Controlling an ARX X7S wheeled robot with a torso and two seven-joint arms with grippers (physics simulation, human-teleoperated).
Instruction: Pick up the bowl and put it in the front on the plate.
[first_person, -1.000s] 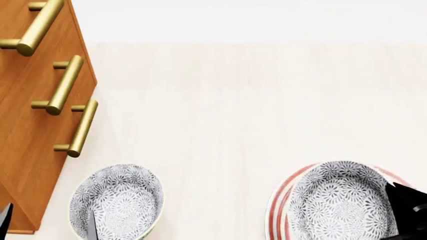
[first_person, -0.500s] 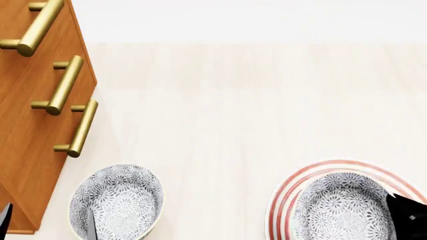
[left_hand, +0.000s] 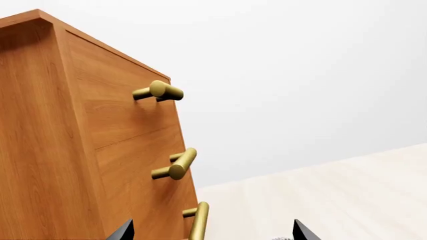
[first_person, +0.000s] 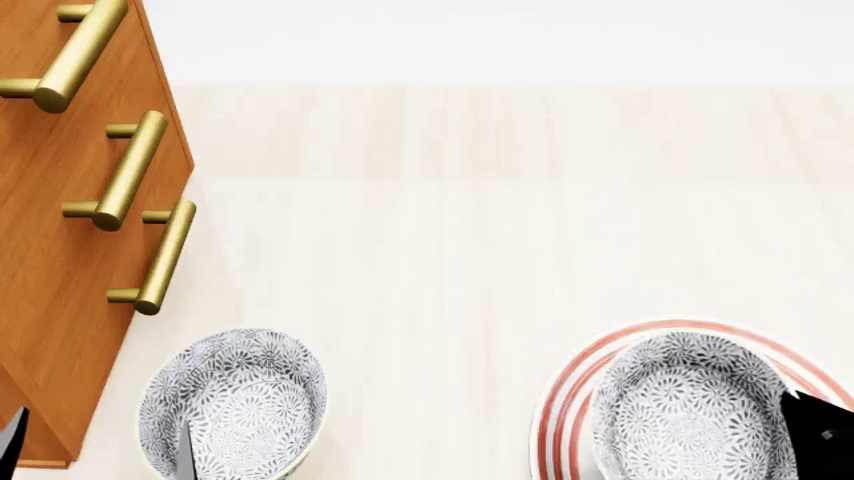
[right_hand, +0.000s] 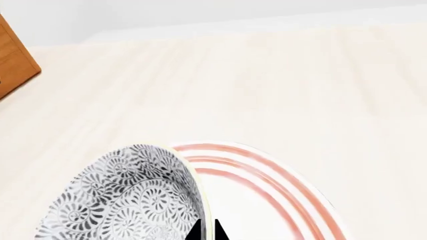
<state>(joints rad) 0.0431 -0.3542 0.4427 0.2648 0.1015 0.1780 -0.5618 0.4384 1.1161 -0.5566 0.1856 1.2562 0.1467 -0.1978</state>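
Tabletop first: the pale wooden table (first_person: 507, 200) runs wide and bare beyond both hands, all of it open room, and the only big obstacle is the orange-brown wooden drawer cabinet (first_person: 54, 250) with brass bar handles (first_person: 130, 168) standing close outside the left hand.

Next down in size, the large flat white plate with red rings (first_person: 567, 385) lies right under the right hand (first_person: 821, 435). Earlier the small deep white bowl with the dense grey-blue flower pattern (first_person: 687, 410) rode high enough to cover most of the rings; it has since sunk low, and the rings show as a full arc on the side away from the hand. To my eye that means the bowl is down on, or just about on, the plate, so the placing looks nearly finished.

In the right wrist view that bowl's rim (right_hand: 130, 197) fills the foreground, the dark fingertips (right_hand: 207, 231) pinched together at its wall, so the right hand is gripping the bowl. Letting go needs only a small spread; nothing crowds it on the outer side.

A second patterned bowl (first_person: 238, 400) sits beside the cabinet, with the left hand (left_hand: 210, 231) over it, its two tips spread wide apart and holding nothing. It has not shifted.
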